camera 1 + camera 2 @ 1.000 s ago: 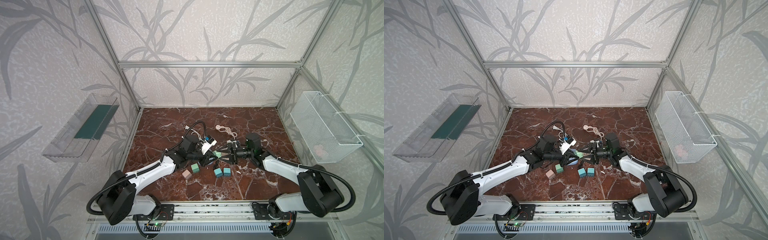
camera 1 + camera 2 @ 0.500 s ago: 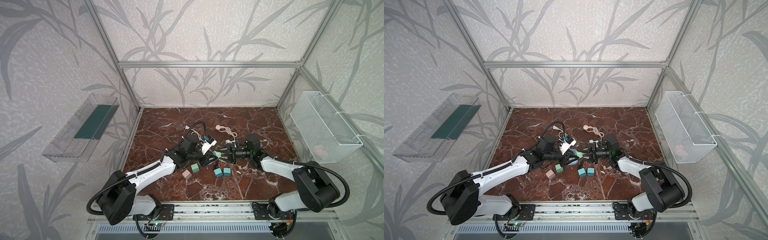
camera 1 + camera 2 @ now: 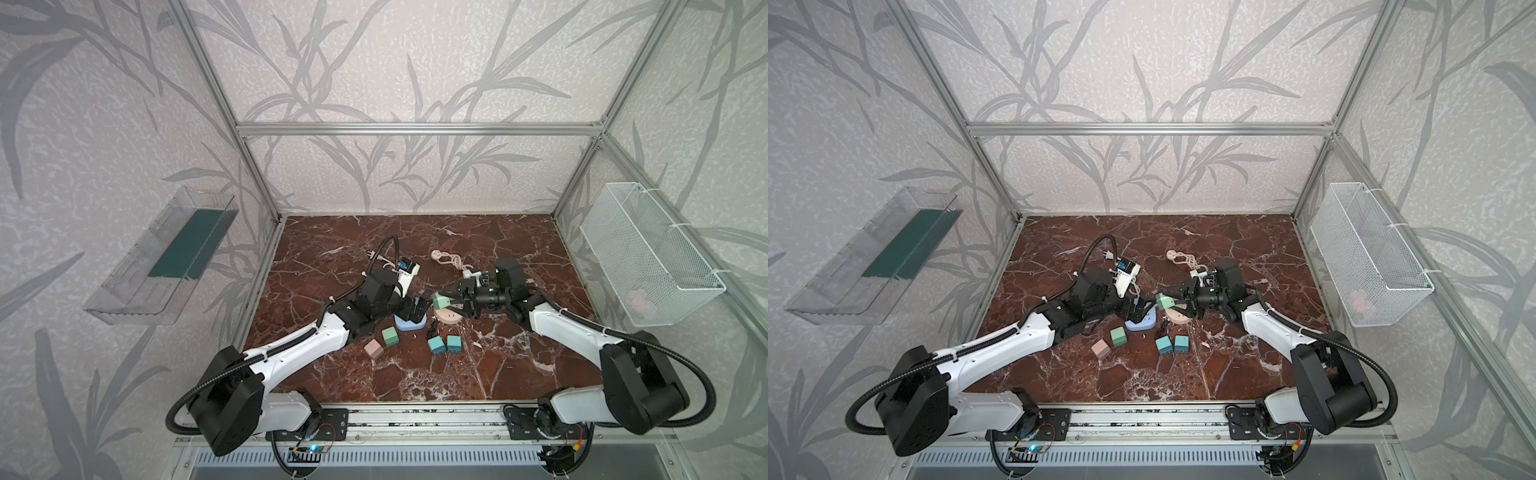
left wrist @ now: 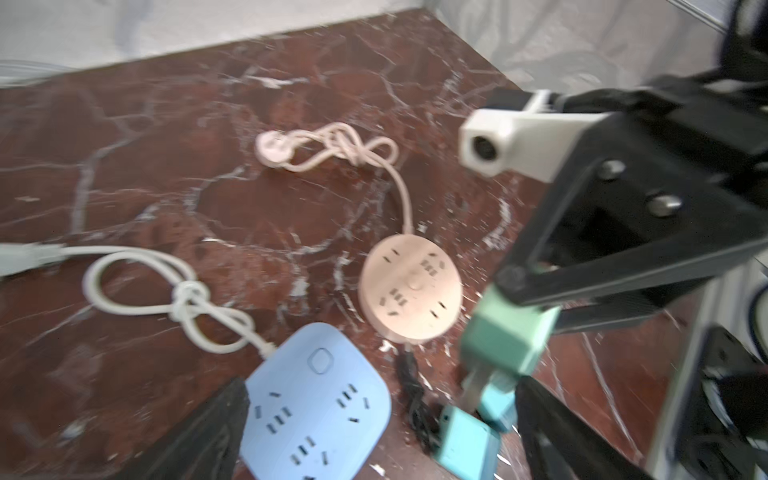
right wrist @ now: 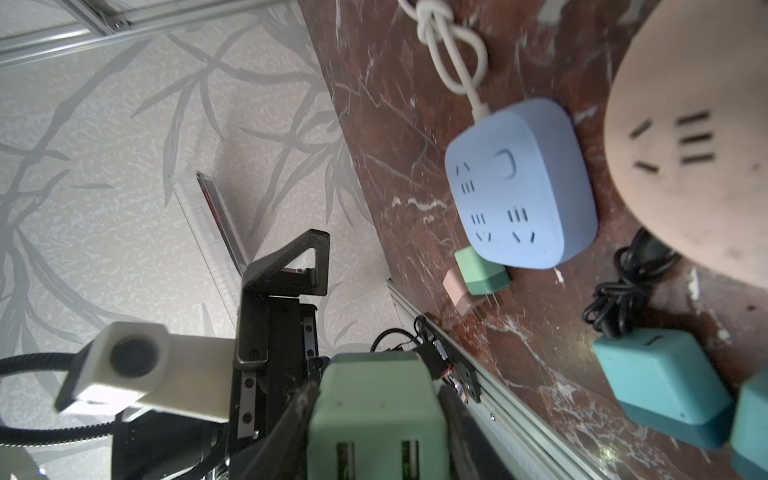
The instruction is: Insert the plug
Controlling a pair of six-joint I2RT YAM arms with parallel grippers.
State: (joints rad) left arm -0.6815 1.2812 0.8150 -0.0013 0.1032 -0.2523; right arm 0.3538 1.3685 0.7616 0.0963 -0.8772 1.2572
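Plug (image 3: 437, 300), mint green, sits pinched between the right gripper (image 3: 445, 302) fingers, at eleven o'clock above the pink round socket (image 3: 449, 318). Left gripper (image 3: 417, 309) fingers spread wide over the blue socket (image 3: 405, 326), nine o'clock of the plug.

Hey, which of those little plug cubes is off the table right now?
The green plug clamped in the right tool; the other green plug, pink plug and two teal plugs lie on the marble.
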